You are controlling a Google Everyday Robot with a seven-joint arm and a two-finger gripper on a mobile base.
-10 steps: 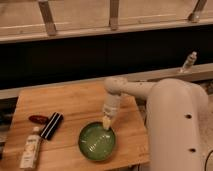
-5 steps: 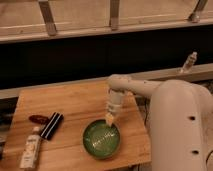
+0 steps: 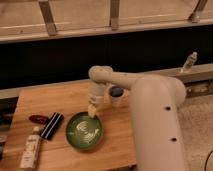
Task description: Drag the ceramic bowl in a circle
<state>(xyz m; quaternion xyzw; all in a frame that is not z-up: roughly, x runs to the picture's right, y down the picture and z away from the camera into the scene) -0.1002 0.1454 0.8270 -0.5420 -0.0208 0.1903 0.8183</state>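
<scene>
Camera view: ceramic bowl (image 3: 85,131) is sitting on the wooden table (image 3: 60,97), right of a black slab (image 3: 52,125), a red item (image 3: 38,119) and a white bottle (image 3: 31,150). Tool (image 3: 92,111) is touching the bowl's far right rim, pointing down. Can't tell its finger state. Arm (image 3: 130,82) is reaching in from the right, bending at the wrist.
</scene>
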